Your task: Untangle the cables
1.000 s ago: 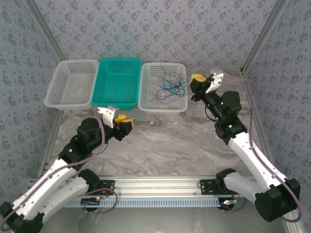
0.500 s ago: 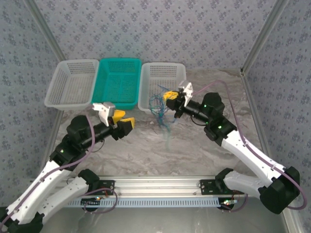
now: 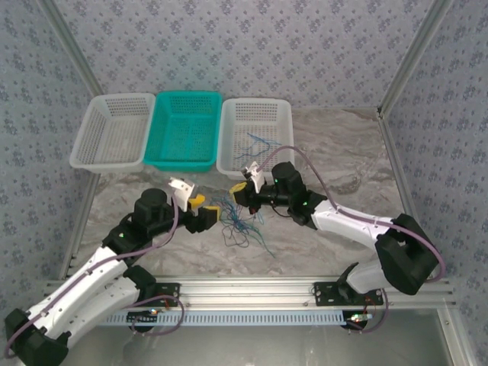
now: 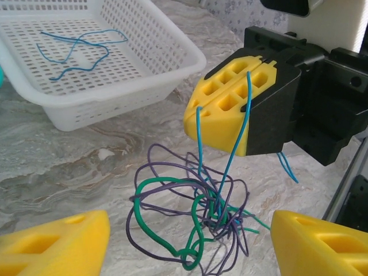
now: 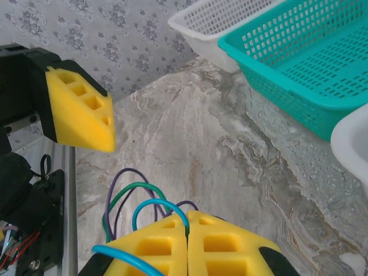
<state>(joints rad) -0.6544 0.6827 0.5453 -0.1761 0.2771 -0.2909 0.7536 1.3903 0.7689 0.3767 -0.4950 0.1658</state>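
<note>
Pinched fully shut in the right gripper: 1 blue strand of the cables, with the green and purple tangle hanging under it, low over the table. Held wide open and empty opposite: the left gripper, facing this tangle, close. Probably best to grasp low there and pull leftward, away from the right.

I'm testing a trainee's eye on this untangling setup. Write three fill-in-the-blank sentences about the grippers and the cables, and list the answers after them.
1. The cable pinched in the right gripper is ___ in colour.
2. The left gripper, facing the tangle, has its jaws ___.
3. Two blue cables lie in a ___ basket.

Missing words: blue; open; white.
</note>
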